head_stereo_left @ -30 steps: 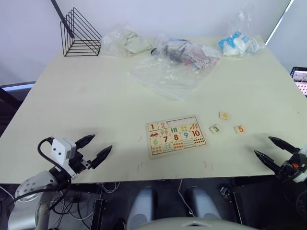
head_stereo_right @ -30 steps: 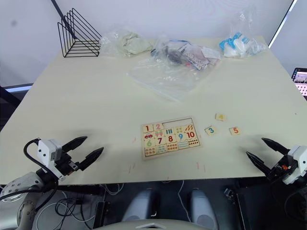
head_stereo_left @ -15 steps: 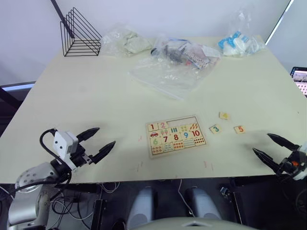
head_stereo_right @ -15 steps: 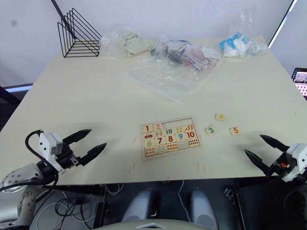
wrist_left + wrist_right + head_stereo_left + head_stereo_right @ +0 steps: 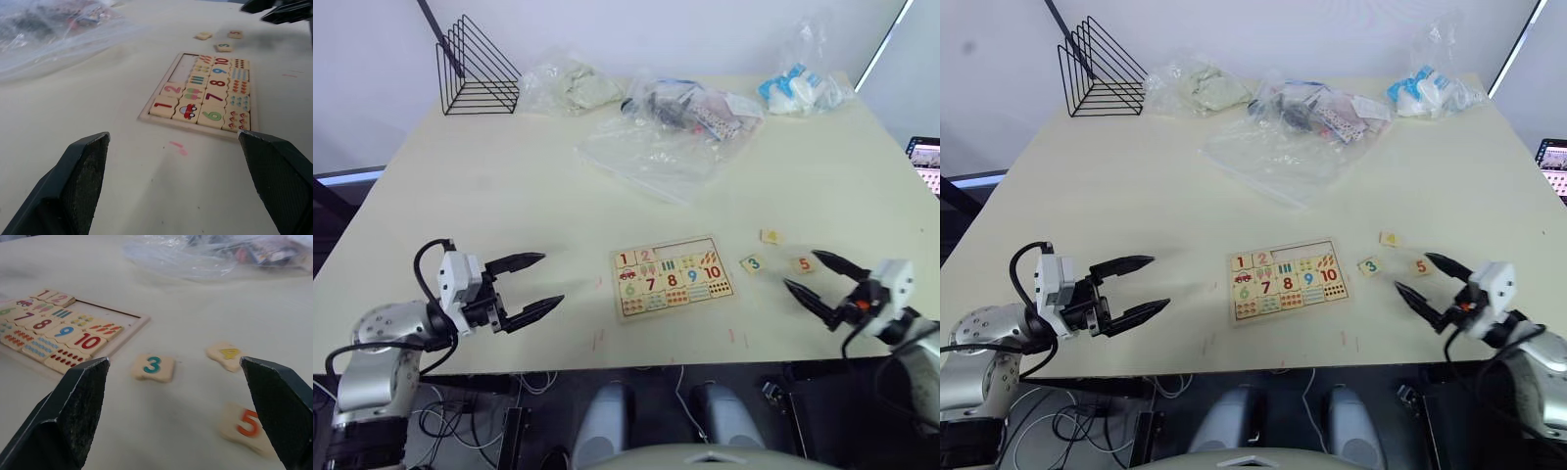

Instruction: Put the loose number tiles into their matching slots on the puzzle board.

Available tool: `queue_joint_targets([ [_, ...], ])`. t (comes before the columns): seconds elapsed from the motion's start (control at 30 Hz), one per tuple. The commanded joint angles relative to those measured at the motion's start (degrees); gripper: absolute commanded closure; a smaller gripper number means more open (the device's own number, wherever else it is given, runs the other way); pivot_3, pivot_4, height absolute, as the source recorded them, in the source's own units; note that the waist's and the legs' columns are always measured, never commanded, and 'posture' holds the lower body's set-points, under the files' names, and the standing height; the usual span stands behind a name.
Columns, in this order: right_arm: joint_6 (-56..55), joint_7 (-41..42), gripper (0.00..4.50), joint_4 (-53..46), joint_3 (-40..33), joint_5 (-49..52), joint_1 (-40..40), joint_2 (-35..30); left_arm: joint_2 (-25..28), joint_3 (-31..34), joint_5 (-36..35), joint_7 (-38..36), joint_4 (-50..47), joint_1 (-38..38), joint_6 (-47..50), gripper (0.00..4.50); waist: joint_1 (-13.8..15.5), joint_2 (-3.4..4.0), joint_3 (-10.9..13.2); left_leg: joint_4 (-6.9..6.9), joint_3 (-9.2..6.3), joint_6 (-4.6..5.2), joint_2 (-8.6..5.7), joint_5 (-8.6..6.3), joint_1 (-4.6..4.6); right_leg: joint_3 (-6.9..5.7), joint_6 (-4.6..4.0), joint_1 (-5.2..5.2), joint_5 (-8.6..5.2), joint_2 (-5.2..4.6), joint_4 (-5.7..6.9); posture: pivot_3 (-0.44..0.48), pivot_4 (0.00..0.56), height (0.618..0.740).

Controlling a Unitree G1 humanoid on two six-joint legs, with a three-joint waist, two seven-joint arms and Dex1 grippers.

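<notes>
Pale wood covers the bench (image 5: 509, 186), and the puzzle board (image 5: 672, 277) lies flat near its front edge, between my two arms. On the board, the red 1 (image 5: 163, 105) and the red 2 (image 5: 172, 89) already sit in the first two slots of the top row. The rest of that row (image 5: 182, 74) is bare, a long empty recess beside the 2.

Three loose number tiles lie on the bench just off the board's right end. The green 3 (image 5: 152, 366) is nearest the board, close to its corner but apart from it. The yellow 4 (image 5: 227, 354) sits a little further back, and the orange 5 (image 5: 247, 425) lies to the right of the 3, closest to my right claw (image 5: 811, 278).

My right claw hangs low over the bench with its fingers spread wide, holding nothing; the 5 lies just beside the tip of its farther finger. My left claw (image 5: 533, 282) hovers well left of the board, also spread wide and empty, its fingertips pointing toward the board.

At the far side of the bench stand a black wire rack (image 5: 476, 69) and several clear plastic bags (image 5: 666, 132) with odds and ends inside.
</notes>
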Motion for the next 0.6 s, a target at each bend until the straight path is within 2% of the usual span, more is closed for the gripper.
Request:
queue_joint_targets([
  [0.03,2.7,-4.9,0.0,-4.9,0.9,-1.8,-0.3,0.6,1.3,-0.7,-0.9,-3.3,1.4,-1.5,-1.3,0.06,0.0,-0.03,0.0,0.0,-0.01,0.0,-0.01,0.0,-0.02,0.01,0.01,-0.01,0.0,-0.02,-0.01,0.0,0.15,0.74],
  [0.4,13.9,-20.9,0.0,-12.7,7.4,-10.3,-0.7,5.5,3.3,-2.7,-3.0,-14.2,7.0,-7.6,-2.1,0.06,0.0,-0.04,0.0,0.0,-0.03,0.0,-0.01,0.0,-0.05,-0.04,0.0,-0.06,0.0,0.01,0.02,0.0,0.15,0.74],
  [0.6,20.9,-26.7,0.0,-15.7,9.8,-11.8,-1.1,8.3,3.4,-3.5,-3.7,-15.7,7.3,-9.1,-1.6,0.06,-0.1,-0.04,0.0,0.0,-0.05,0.0,-0.01,0.0,-0.07,-0.03,0.0,-0.09,0.0,0.01,0.02,0.0,0.15,0.74],
])
